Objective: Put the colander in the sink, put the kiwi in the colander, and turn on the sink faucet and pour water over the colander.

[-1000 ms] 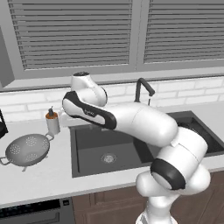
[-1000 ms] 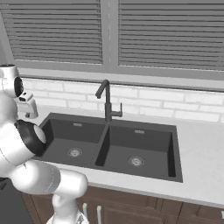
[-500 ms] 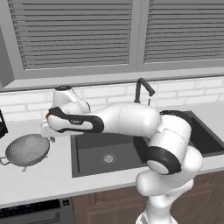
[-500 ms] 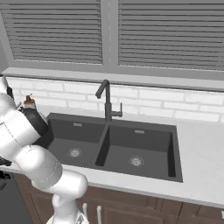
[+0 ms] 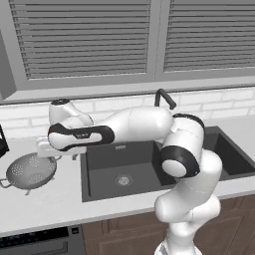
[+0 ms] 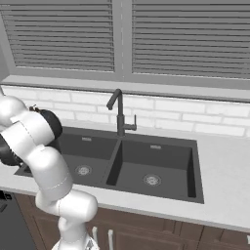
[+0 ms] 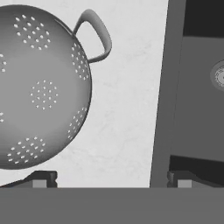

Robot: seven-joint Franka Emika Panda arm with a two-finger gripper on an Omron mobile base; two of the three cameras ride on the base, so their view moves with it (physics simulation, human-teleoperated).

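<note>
The colander (image 5: 30,171) is a round grey pierced bowl standing on the counter left of the sink (image 5: 149,167). In the hand view the colander (image 7: 41,87) lies at the upper left, one loop handle toward the sink (image 7: 192,100). My gripper (image 5: 50,153) hangs open well above the counter, at the colander's right rim, between it and the sink's left edge. Nothing is between its fingertips (image 7: 43,178), and the gripper (image 7: 111,181) spans bare counter. The sink faucet (image 6: 119,111) stands behind the divider between the basins. The kiwi and the water are out of view.
My arm stretches over the left basin from the right. A dark object (image 5: 2,142) stands at the counter's far left. A white-tiled wall (image 6: 195,122) and shuttered windows close the back. The right basin (image 6: 154,168) has a silver drain.
The arm has swung left and come down from above the sink's left edge to beside the colander. The gripper has stayed open.
</note>
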